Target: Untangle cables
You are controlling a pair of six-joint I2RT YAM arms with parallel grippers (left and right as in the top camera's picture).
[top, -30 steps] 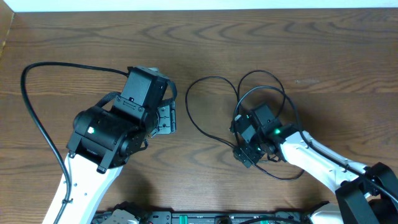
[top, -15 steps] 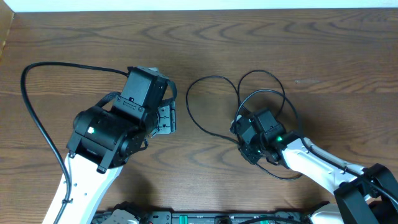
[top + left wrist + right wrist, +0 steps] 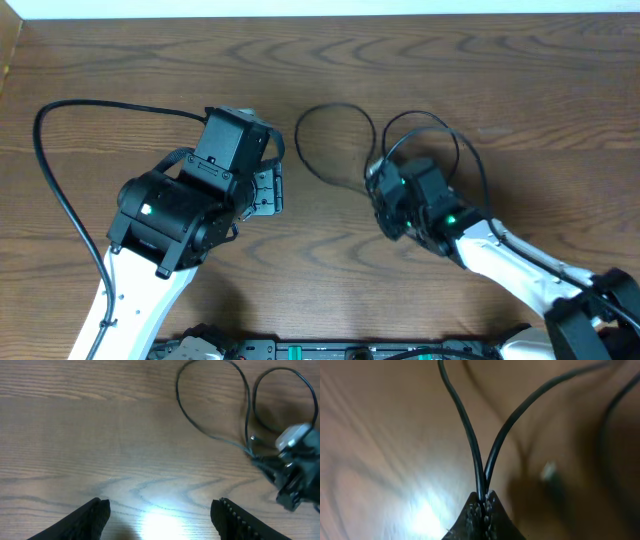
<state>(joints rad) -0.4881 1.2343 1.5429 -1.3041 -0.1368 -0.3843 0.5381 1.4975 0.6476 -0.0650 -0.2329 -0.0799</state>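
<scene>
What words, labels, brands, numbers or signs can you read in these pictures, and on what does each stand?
None can be read: no word, label, brand, number or sign shows on the cables, the table, the left arm or the right arm.

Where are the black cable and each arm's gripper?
black cable [image 3: 465,425], right wrist view, left strand above the pinch.
right gripper [image 3: 483,502], right wrist view, between its shut jaws.
left gripper [image 3: 162,515], left wrist view, gap between open jaws.

No words, labels, brands, numbers or signs can be read in any view: none on the bench [image 3: 520,70], the cables [image 3: 464,430], or either arm.
</scene>
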